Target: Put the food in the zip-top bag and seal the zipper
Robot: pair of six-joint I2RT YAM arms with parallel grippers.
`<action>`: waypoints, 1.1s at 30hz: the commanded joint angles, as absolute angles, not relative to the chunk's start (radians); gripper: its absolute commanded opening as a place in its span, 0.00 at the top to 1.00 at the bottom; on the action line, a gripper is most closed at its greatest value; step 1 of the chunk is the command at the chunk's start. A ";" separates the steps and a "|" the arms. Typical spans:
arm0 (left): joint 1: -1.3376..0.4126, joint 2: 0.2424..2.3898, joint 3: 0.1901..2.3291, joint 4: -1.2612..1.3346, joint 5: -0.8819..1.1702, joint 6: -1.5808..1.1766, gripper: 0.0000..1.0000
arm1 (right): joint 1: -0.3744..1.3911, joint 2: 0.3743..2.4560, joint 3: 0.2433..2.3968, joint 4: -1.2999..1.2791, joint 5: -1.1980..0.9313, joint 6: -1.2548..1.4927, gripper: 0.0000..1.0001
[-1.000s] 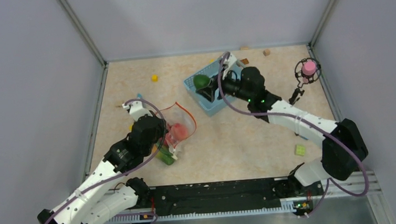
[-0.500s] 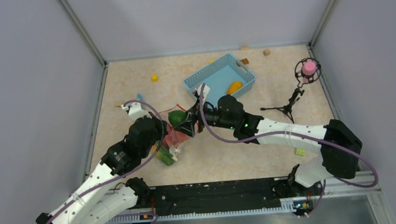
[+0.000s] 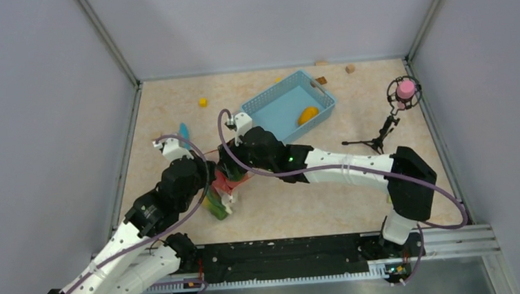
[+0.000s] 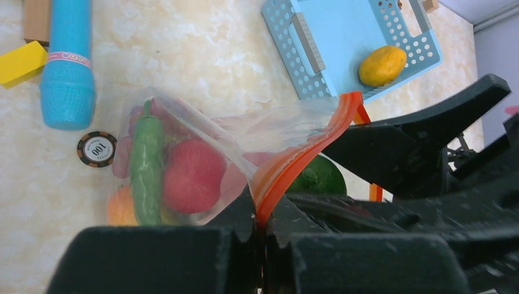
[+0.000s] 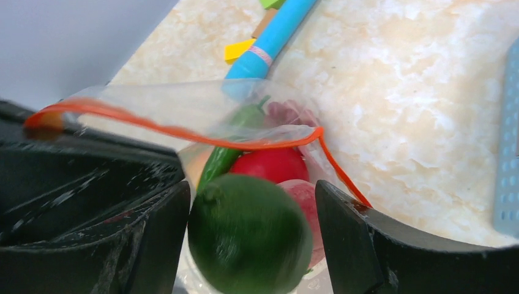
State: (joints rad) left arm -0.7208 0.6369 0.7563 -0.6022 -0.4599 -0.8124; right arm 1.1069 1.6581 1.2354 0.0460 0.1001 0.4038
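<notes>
My left gripper (image 4: 263, 229) is shut on the orange-red zipper (image 4: 306, 156), holding the mouth of the clear zip-top bag (image 4: 183, 122) up and open. Food lies inside the bag: a red tomato (image 4: 193, 174), a long green chili (image 4: 147, 165) and an orange piece. My right gripper (image 5: 251, 208) is at the bag's mouth (image 3: 227, 164), its jaws open. The green pepper (image 5: 248, 233) sits blurred between them, with a gap to the right finger (image 5: 343, 239). Beneath it show the tomato (image 5: 272, 164) and a pink peach (image 5: 303, 196). A yellow mango (image 3: 308, 115) lies in the basket.
The light-blue mesh basket (image 3: 275, 108) stands behind the bag. A light-blue stick (image 4: 67, 67), a yellow block (image 4: 21, 61) and a round token (image 4: 97, 149) lie left of the bag. A small stand with a pink top (image 3: 403, 90) is at the far right.
My right arm carried the green pepper from the basket leftward to the bag's mouth and its jaws have widened round it. The left gripper kept its hold on the zipper.
</notes>
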 commanded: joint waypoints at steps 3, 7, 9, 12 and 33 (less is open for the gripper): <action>-0.723 0.617 0.801 -0.560 -0.419 -0.812 1.00 | 1.137 1.755 1.425 -0.106 0.208 0.406 0.25; -0.723 0.614 0.801 -0.561 -0.423 -0.810 1.00 | 1.138 1.754 1.428 -0.079 0.161 0.395 0.25; -0.723 0.611 0.800 -0.564 -0.432 -0.812 1.00 | 1.138 1.735 1.415 -0.058 0.127 0.377 0.25; -0.723 0.608 0.798 -0.567 -0.446 -0.816 1.00 | 1.137 1.696 1.402 -0.051 0.073 0.331 0.21; -0.723 0.596 0.798 -0.580 -0.489 -0.820 1.00 | 1.095 1.428 1.132 -0.055 0.330 0.359 0.15</action>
State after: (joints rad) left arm -0.7204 0.6102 0.7589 -0.6361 -0.4686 -0.8131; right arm 1.1206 1.3891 1.1618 -0.0326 0.2726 0.2882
